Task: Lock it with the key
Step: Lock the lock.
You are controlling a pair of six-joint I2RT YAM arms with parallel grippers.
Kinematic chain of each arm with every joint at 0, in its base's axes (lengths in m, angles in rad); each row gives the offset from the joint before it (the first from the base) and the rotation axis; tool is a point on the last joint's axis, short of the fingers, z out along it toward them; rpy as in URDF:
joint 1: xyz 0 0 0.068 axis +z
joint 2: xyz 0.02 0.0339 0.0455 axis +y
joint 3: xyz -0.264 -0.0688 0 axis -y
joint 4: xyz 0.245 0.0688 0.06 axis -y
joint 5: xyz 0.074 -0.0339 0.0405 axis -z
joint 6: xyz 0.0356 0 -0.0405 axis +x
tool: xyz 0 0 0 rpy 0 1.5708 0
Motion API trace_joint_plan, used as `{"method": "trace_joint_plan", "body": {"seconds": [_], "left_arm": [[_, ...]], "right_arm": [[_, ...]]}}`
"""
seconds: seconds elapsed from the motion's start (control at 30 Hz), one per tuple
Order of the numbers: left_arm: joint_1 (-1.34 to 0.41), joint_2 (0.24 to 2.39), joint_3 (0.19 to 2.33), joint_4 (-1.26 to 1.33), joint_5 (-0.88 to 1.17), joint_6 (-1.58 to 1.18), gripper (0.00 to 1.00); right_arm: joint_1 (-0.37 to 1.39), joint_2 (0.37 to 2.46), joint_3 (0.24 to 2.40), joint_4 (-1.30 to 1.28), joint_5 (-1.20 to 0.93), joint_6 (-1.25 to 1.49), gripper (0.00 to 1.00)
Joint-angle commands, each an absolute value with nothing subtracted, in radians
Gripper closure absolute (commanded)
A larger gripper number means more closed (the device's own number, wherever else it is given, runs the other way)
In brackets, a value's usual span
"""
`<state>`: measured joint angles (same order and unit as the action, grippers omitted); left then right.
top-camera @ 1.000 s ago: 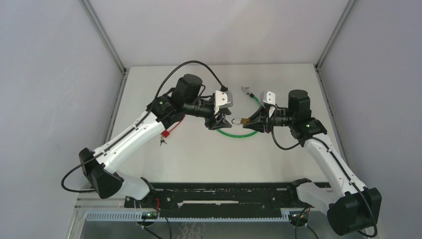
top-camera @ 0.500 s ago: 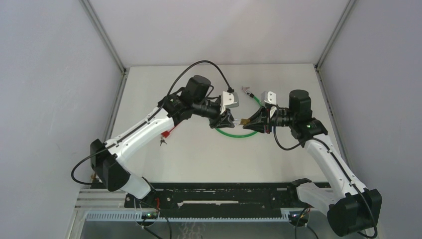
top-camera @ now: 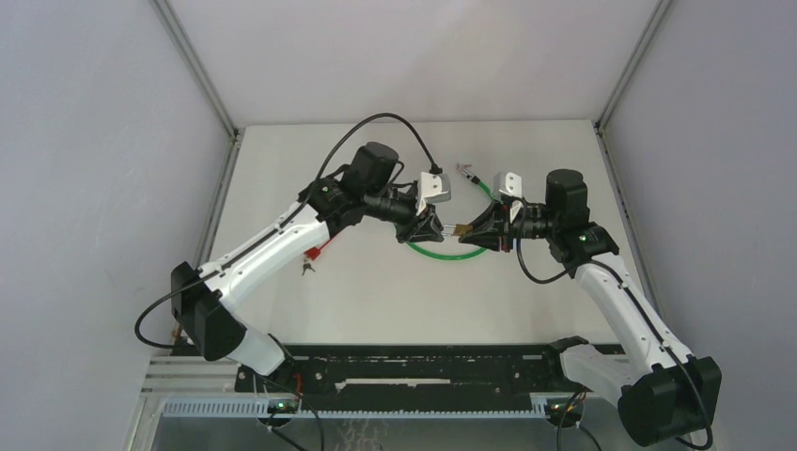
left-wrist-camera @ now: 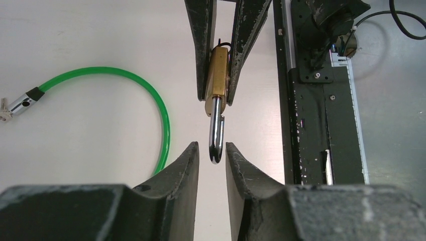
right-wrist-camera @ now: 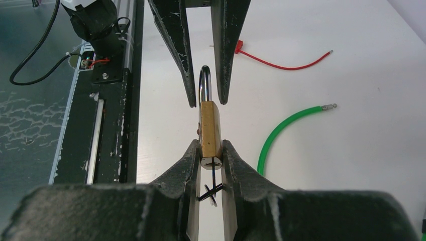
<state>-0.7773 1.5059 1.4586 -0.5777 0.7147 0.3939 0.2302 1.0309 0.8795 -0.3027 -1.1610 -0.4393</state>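
Two arms meet above the middle of a pale, matte white table [top-camera: 376,301], their tips facing one another. The right gripper [right-wrist-camera: 211,150] is clamped on the brass body of the padlock [right-wrist-camera: 211,128], which it holds clear of the surface with the steel shackle [left-wrist-camera: 216,135] pointing at the other arm. The left gripper [left-wrist-camera: 212,150] has its fingers narrowly apart on either side of the shackle's curved end, with slim gaps showing, so it is not gripping.

A green cable [top-camera: 451,254] lies in a loop on the table beneath the two tips. A red tie [right-wrist-camera: 281,63] rests farther to the left, and a small dark item [top-camera: 305,269] just beside it is too small to identify. Plain grey walls [top-camera: 94,141] enclose the table on three sides, with metal posts [top-camera: 193,66] running up the far corners. A black rail [top-camera: 423,371] crosses the near edge.
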Motion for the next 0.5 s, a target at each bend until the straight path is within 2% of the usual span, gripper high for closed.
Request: {"method": "trace_joint_plan", "body": {"seconds": [0.0,0.27,0.47], "left_arm": [[-0.779,1.48,1.482,-0.551,0.752,0.361,0.71],[-0.788,1.478,1.479,-0.539,0.755,0.338,0.8],[-0.795,1.482,1.475,-0.512,0.756,0.308,0.94]], "right_arm": [[0.221,1.02,0.92,-0.268,-1.179,-0.443,1.0],[0.221,1.022,0.919,-0.27,-1.176,-0.446,1.0],[0.229,1.026,0.92,-0.267,-1.178,-0.44,1.0]]}}
